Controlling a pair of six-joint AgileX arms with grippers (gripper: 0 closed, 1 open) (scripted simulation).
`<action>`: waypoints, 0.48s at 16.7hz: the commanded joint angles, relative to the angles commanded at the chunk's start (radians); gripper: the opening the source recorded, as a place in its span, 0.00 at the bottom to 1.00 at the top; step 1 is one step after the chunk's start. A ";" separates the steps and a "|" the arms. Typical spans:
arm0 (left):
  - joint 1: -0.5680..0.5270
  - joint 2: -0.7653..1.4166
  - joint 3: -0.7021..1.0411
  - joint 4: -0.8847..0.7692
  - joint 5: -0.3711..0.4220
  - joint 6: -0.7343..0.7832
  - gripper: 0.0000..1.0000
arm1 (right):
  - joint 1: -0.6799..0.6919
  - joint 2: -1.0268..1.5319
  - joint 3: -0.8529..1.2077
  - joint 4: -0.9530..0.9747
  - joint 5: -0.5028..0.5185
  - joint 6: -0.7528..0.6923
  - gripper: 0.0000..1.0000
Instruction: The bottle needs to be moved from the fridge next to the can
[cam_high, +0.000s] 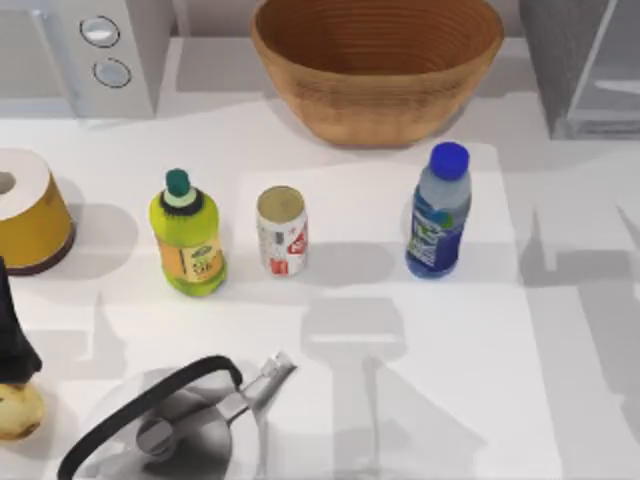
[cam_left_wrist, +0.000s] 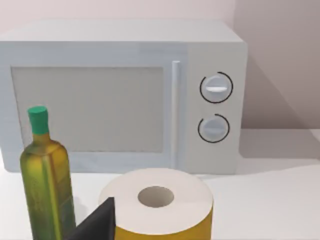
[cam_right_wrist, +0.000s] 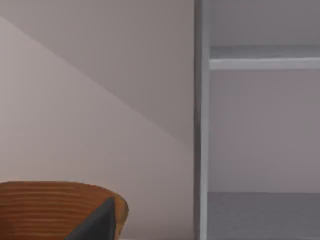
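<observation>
The bottle (cam_high: 438, 215), clear with a blue cap and a blue-and-green label, stands upright on the table right of centre. The can (cam_high: 282, 231), with a dull gold top and a white-and-red label, stands upright to its left, a wide gap apart. The dark grey fridge (cam_high: 585, 60) sits at the back right, and its pale inner panel and shelf (cam_right_wrist: 260, 64) face the right wrist camera. A dark part of my left arm (cam_high: 12, 335) is at the table's left edge. A dark edge of my left gripper (cam_left_wrist: 97, 225) and one of my right gripper (cam_right_wrist: 97, 225) show in the wrist views.
A yellow-green bottle (cam_high: 187, 235) stands left of the can. A wicker basket (cam_high: 375, 65) is at the back centre, a light grey microwave (cam_high: 95, 50) at the back left. A yellow roll (cam_high: 25, 210), a kettle (cam_high: 180, 415) and an olive bottle (cam_left_wrist: 45, 175) are on the left.
</observation>
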 joint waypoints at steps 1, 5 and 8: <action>0.000 0.000 0.000 0.000 0.000 0.000 1.00 | -0.039 -0.096 -0.032 -0.075 -0.036 0.002 1.00; 0.000 0.000 0.000 0.000 0.000 0.000 1.00 | -0.178 -0.434 -0.154 -0.339 -0.157 0.006 1.00; 0.000 0.000 0.000 0.000 0.000 0.000 1.00 | -0.255 -0.618 -0.229 -0.488 -0.220 0.007 1.00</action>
